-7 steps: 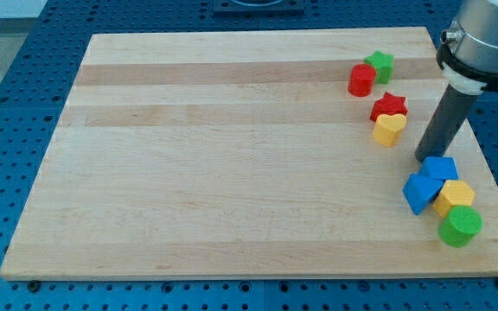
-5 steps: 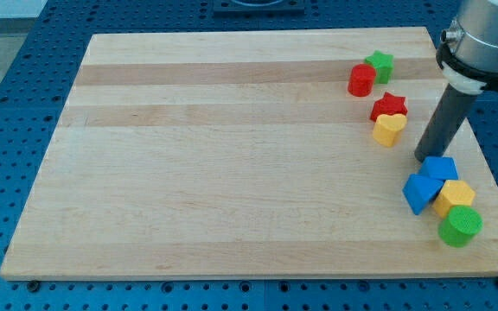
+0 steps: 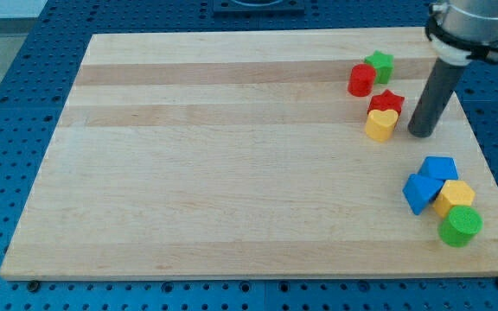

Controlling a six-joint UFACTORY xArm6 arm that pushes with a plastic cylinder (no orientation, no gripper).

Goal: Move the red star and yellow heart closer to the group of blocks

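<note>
Board: a pale wooden board with darker grain bands (image 3: 232,155) lies on a blue perforated table (image 3: 24,86); every block sits toward the view's right edge.
Rod: the straight dark rod has no gripper, so there are no jaws to be apart or together. My tip (image 3: 421,135) rests on the wood just right of the yellow heart, near it; contact cannot be made out.
Group: a blue block (image 3: 440,168), a second blue block (image 3: 419,192), a yellow block (image 3: 455,196) and a green cylinder (image 3: 460,225) huddle at the view's lower right.
Task pair: the red star block (image 3: 387,101) touches the yellow heart block (image 3: 380,124) below it, well apart from the group.
Others: a red cylinder (image 3: 361,80) and a green star (image 3: 379,64) sit above.
Judgement: my tip likely needs to get above the pair to push it downward.
</note>
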